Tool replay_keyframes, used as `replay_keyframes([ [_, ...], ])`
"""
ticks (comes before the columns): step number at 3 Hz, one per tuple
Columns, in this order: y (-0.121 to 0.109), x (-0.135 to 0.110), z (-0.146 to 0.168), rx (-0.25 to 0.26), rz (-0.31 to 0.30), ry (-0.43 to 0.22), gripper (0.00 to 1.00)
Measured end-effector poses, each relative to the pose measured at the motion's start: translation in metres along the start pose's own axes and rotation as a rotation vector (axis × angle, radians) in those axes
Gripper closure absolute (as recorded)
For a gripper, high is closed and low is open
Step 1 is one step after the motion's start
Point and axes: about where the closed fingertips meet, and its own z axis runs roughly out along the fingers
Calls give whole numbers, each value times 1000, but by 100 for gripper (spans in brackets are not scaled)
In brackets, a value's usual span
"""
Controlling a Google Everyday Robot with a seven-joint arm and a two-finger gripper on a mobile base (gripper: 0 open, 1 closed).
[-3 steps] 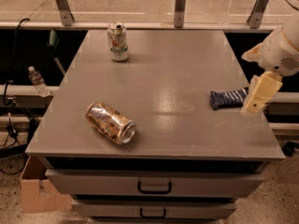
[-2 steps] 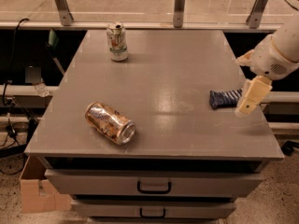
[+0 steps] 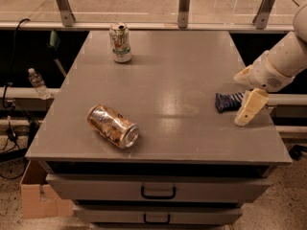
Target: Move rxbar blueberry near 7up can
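The grey counter (image 3: 158,56) has drawers (image 3: 158,188) below it, and a cardboard box (image 3: 36,195) sits on the speckled floor to its left. The blue bar (image 3: 227,101) lies flat near the right edge, well apart from the green-and-white can (image 3: 120,43) (upright, far-left corner). A gold-orange can (image 3: 112,126) lies on its side near the front. The tool (image 3: 245,92) is at the bar's right end, spread wide.

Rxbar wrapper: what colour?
Dark navy blue; the rxbar shows in the camera view, pincer beside it.
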Motion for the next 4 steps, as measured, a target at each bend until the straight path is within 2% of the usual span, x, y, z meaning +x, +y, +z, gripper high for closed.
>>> replay_keyframes([
  [1, -2, 1, 4, -4, 5, -2, 40],
  [3, -4, -5, -10, -4, 5, -3, 87],
  [4, -5, -5, -11, -4, 5, -3, 100],
])
